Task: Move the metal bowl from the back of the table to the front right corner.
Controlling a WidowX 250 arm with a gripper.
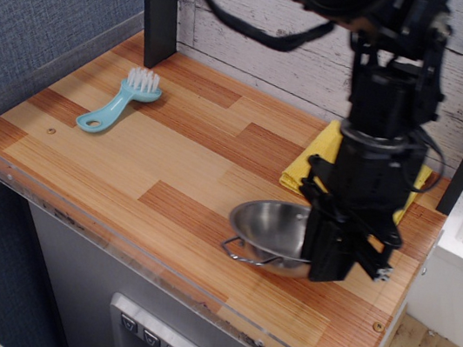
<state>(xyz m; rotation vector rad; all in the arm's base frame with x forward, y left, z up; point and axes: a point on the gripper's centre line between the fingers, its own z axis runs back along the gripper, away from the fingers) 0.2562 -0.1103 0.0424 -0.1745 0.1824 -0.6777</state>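
Note:
The metal bowl is tilted, low over the front right part of the wooden table. One wire loop handle points toward the front edge. My black gripper comes down from above and is shut on the bowl's right rim. Its fingertips hide that side of the bowl. I cannot tell whether the bowl's base touches the wood.
A yellow cloth lies behind the bowl at the back right, partly hidden by my arm. A light blue brush lies at the back left. A black post stands at the back. A clear acrylic rim runs along the front edge.

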